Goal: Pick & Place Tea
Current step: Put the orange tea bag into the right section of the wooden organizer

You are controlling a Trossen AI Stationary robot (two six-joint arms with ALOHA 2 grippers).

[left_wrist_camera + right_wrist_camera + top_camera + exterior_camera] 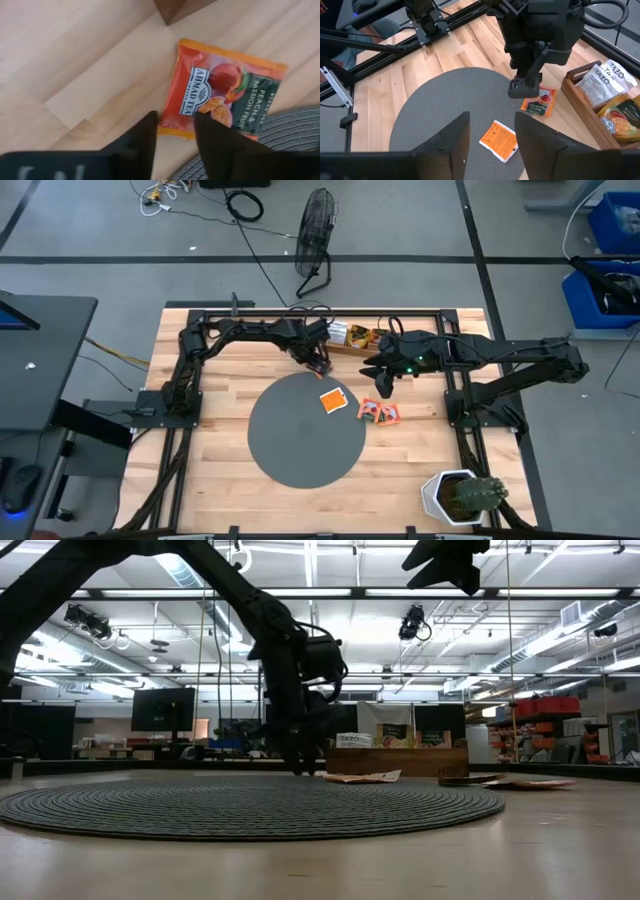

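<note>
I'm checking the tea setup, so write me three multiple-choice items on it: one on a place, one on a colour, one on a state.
1. The bright orange packet lies:
A on the floor
B on the round mat
C on a shelf

2. The mat is:
A blue
B grey
C green

3. The right pincer is:
A open and empty
B shut on a packet
C shut on a cable

Answers:
1 B: the high view shows the packet inside the mat's edge.
2 B: the disc is plain grey against the pale wood.
3 A: the right wrist view shows its two fingers apart with nothing between them.
</note>
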